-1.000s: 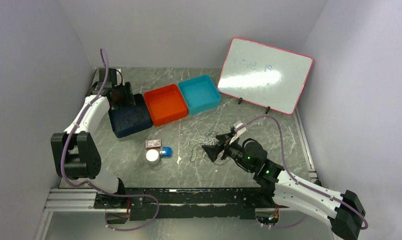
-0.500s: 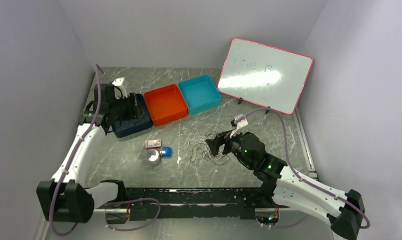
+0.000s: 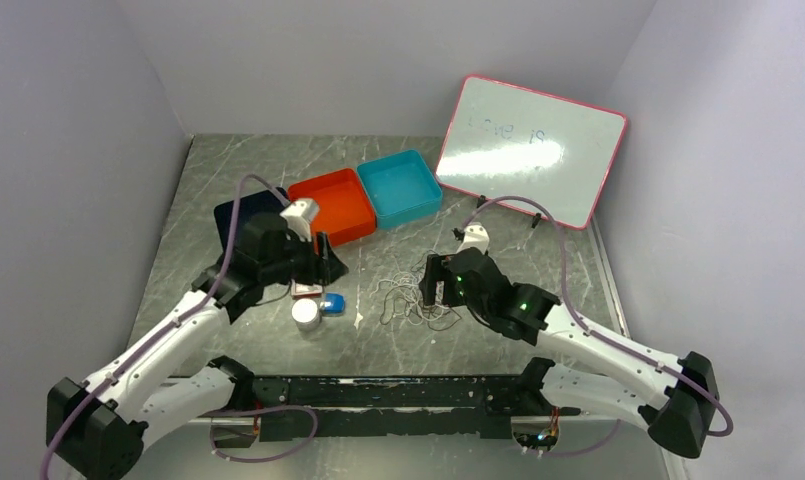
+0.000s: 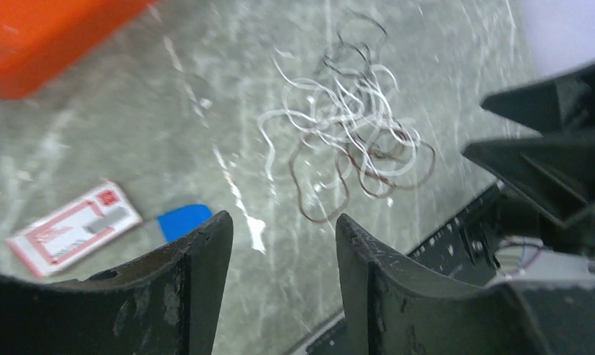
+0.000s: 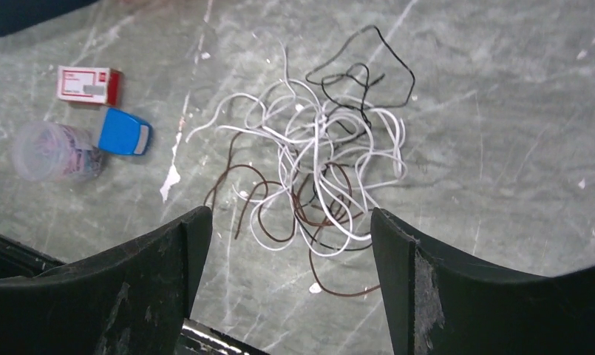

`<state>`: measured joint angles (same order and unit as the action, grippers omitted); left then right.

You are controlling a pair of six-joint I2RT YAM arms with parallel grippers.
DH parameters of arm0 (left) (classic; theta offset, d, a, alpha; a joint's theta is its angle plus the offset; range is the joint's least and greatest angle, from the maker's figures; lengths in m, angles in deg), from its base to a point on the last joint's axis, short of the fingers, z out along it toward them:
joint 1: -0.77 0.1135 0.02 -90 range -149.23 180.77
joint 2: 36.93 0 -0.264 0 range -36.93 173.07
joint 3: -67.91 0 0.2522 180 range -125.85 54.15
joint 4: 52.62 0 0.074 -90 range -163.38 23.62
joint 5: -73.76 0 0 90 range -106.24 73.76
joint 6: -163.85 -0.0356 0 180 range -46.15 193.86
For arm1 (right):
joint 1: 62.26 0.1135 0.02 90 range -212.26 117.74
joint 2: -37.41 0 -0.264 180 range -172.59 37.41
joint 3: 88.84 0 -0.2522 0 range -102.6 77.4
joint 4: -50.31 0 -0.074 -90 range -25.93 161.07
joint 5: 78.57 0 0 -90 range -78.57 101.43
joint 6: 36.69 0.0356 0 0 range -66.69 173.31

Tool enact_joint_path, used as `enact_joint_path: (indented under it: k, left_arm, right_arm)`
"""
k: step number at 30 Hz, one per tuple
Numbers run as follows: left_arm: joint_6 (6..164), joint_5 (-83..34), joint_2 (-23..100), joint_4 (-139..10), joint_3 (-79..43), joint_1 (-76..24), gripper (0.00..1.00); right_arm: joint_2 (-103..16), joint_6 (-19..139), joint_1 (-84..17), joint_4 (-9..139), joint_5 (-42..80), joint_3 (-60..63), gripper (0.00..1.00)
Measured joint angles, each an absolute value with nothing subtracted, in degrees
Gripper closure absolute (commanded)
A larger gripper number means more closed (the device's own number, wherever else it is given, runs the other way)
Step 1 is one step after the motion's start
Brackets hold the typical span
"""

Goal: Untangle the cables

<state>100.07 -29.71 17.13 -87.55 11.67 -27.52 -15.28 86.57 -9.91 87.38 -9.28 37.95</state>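
The cables (image 3: pixel 410 295) lie in one loose tangle of thin white, brown and black loops on the marble table, at the centre. They show clearly in the right wrist view (image 5: pixel 320 159) and, blurred, in the left wrist view (image 4: pixel 346 126). My right gripper (image 3: pixel 435 281) hangs just right of and above the tangle, jaws wide open and empty (image 5: pixel 287 222). My left gripper (image 3: pixel 330 268) is left of the tangle, open and empty (image 4: pixel 283 225), above the small items.
A red-and-white small box (image 3: pixel 306 288), a blue sharpener (image 3: pixel 333 304) and a clear round pot (image 3: pixel 305 314) lie left of the tangle. Navy (image 3: pixel 233 212), orange (image 3: pixel 333 208) and teal (image 3: pixel 400 187) trays stand behind. A whiteboard (image 3: pixel 530 150) leans at back right.
My left arm has swung from the navy tray at the back left down towards the table centre. My right gripper has turned and shifted slightly right over the tangle.
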Motion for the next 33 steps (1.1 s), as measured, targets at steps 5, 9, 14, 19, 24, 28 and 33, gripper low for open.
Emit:
enact_joint_path:
  k: [5, 9, 14, 19, 24, 28, 33]
  left_arm:
    - [104.2, -27.0, 18.2, -83.8, 15.6, -37.6, 0.43]
    - [106.1, -24.0, 22.9, -79.5, 16.4, -45.4, 0.44]
    - [106.7, -20.3, 33.9, -74.3, 15.8, -54.6, 0.47]
    - [107.3, -16.6, 42.3, -73.0, 14.5, -57.7, 0.48]
    - [107.7, -14.3, 43.7, -71.6, 14.5, -57.8, 0.48]
    - [107.7, -13.9, 44.5, -68.4, 14.5, -57.8, 0.53]
    - [107.7, -13.9, 48.1, -64.7, 14.4, -57.8, 0.63]
  right_arm:
    - [-17.1, 90.0, -12.1, 89.3, -5.8, 38.0, 0.19]
    - [-17.1, 92.1, -13.5, 89.1, -3.0, 38.6, 0.19]
    - [-16.3, 93.6, -13.8, 89.1, -1.3, 39.0, 0.19]
    - [-14.8, 93.8, -14.0, 89.1, -0.9, 39.0, 0.19]
    - [-13.0, 94.3, -14.0, 89.2, -0.8, 39.1, 0.19]
    - [-12.5, 94.3, -14.0, 89.2, -0.8, 39.4, 0.19]
    - [-12.4, 94.5, -14.0, 89.2, -0.8, 39.6, 0.19]
